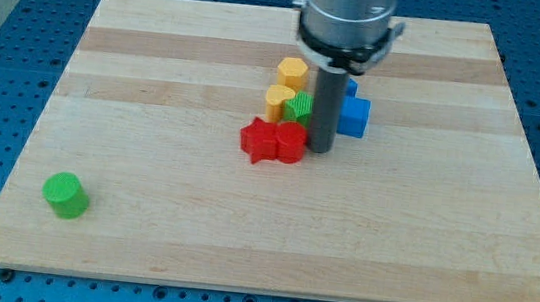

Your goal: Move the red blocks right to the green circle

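Two red blocks sit touching near the board's middle: a star-shaped one (258, 140) on the left and a rounder one (290, 143) on the right. The green circle block (65, 195) stands alone at the view's lower left, far from them. My tip (318, 150) rests right beside the right edge of the right red block. No gripper shows.
Just above the red blocks are a yellow hexagon (292, 72), a yellow heart-like block (278, 101) and a second green block (300, 108). Blue blocks (354, 117) lie right of the rod. The wooden board (158, 69) sits on a blue perforated table.
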Robot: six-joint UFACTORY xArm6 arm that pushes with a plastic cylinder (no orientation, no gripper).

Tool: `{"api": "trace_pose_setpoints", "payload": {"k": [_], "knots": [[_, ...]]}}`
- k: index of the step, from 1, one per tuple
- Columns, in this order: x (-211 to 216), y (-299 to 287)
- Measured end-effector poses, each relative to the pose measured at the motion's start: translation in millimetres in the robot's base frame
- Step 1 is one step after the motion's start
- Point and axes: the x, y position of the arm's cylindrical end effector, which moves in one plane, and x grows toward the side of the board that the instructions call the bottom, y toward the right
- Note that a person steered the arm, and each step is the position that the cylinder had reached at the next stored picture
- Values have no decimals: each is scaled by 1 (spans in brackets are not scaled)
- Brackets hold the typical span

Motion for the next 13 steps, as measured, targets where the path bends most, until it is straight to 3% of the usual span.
{"api": "trace_pose_setpoints", "payload": {"k": [5, 10, 11, 13], "knots": [[3, -119], [62, -191], [63, -192], [23, -144]]}}
